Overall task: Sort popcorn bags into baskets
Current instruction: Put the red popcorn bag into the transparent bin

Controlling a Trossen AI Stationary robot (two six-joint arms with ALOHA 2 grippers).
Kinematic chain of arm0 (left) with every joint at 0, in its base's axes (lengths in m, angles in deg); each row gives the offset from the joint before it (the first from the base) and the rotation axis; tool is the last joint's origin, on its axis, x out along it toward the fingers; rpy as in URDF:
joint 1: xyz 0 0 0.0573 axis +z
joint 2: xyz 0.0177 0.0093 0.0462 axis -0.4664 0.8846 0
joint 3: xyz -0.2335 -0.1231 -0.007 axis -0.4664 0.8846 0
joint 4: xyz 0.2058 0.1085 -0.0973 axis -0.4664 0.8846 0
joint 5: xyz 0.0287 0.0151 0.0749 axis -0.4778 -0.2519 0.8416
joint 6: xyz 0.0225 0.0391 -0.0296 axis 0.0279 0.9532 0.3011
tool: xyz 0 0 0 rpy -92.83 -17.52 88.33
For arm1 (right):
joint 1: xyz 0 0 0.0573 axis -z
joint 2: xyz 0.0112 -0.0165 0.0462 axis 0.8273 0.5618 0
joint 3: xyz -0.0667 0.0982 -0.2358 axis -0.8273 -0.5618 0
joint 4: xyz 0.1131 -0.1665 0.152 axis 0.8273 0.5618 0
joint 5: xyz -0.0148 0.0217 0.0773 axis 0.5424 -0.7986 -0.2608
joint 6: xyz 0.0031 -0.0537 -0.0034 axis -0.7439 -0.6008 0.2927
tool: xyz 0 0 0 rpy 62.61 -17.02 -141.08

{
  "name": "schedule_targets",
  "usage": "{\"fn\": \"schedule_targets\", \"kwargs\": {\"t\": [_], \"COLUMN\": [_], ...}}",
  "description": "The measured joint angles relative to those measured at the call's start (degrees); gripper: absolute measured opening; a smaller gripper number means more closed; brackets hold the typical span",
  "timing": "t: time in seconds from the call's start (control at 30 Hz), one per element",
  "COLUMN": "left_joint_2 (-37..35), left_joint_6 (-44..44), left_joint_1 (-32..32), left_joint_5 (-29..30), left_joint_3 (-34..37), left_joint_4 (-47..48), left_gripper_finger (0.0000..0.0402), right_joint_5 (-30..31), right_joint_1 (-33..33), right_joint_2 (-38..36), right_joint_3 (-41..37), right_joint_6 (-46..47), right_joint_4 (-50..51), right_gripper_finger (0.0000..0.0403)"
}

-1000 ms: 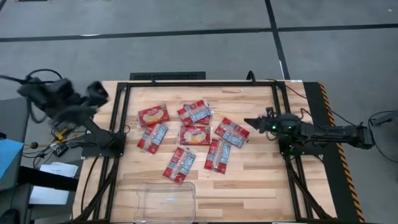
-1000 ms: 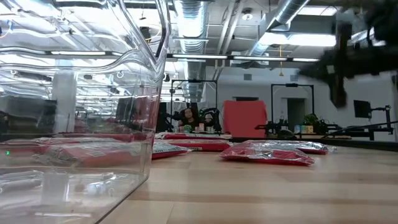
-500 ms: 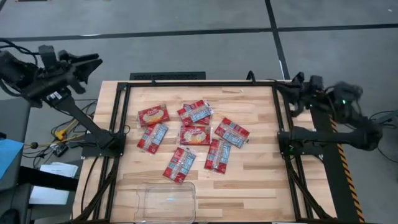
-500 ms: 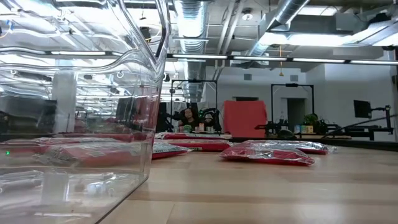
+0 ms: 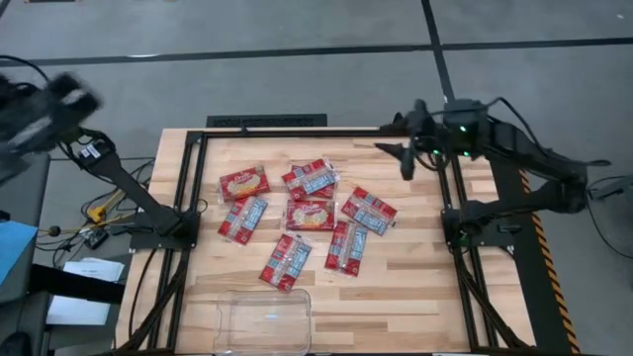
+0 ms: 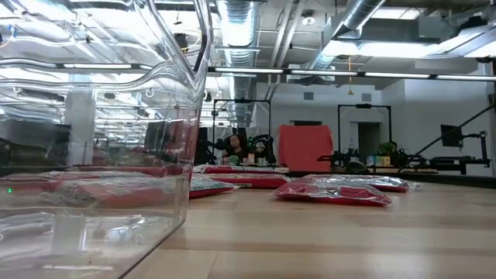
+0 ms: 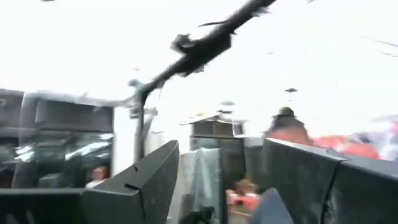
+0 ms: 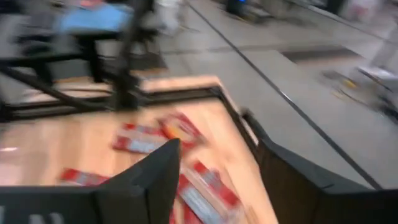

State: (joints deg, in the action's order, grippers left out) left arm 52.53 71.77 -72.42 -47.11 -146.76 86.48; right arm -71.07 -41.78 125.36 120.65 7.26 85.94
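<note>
Nearest the low camera: the shallow clear plastic rectangular tub (image 6: 101,155), resting at the near edge of the pale wooden table (image 5: 406,287), nothing inside, well apart from both tools. Beyond it, eight flat red rectangular popcorn packets (image 5: 312,215) lying loose on the boards in a scattered cluster around mid-table, some showing a yellow popcorn picture, others a pale blue-grey panel; none inside the tub, none touched by any finger.

Farther off, at the far right corner of the table: the right arm's dark two-finger gripper (image 5: 403,158), raised above the black frame rail, fingers (image 8: 140,186) spread apart with a clear gap between them, clasping nothing, touching nothing. Closest packet (image 5: 368,211) below and nearer the camera side of this tool, well apart from it; rest of the cluster lying ahead of the spread fingers in the right wrist view.

Farthest, off the table past its far left corner: the left arm's dark gripper (image 7: 211,186), held high and turned toward the room, fingers likewise parted and empty, all packets well apart from it.
</note>
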Motion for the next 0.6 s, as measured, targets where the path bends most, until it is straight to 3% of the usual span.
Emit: {"fn": "schedule_targets", "kwargs": {"t": [0.03,0.13,0.2,0.23,0.33,0.4,0.6], "left_joint_2": [0.67,3.36,6.12,7.80,12.99,14.70,18.41], "left_joint_6": [-0.66,-6.90,-11.55,-11.70,-12.82,-23.29,-54.79], "left_joint_1": [-0.01,0.05,0.00,0.05,2.91,5.91,21.88], "left_joint_5": [3.73,25.24,32.20,35.58,53.51,55.21,43.41], "left_joint_3": [-1.47,-4.53,-5.12,-5.09,-3.80,-2.58,3.86], "left_joint_4": [2.35,15.71,25.03,28.18,35.65,43.51,66.26], "left_gripper_finger": [0.0219,0.0206,0.0202,0.0201,0.0201,0.0202,0.0211], "right_joint_5": [-2.54,-10.62,-14.16,-15.16,-16.25,-16.26,-16.20], "right_joint_1": [-0.01,-0.04,-0.04,-0.02,-0.11,-0.13,0.46], "right_joint_2": [1.29,4.23,5.62,5.94,6.21,6.10,6.14], "right_joint_3": [1.33,5.45,7.75,8.40,9.60,9.62,9.59], "right_joint_6": [-0.82,-1.73,-0.66,-0.21,0.43,1.34,2.89], "right_joint_4": [-0.48,-0.71,-0.81,-0.61,-0.79,-0.31,2.93], "right_gripper_finger": [0.0251,0.0259,0.0259,0.0260,0.0260,0.0260,0.0260]}}
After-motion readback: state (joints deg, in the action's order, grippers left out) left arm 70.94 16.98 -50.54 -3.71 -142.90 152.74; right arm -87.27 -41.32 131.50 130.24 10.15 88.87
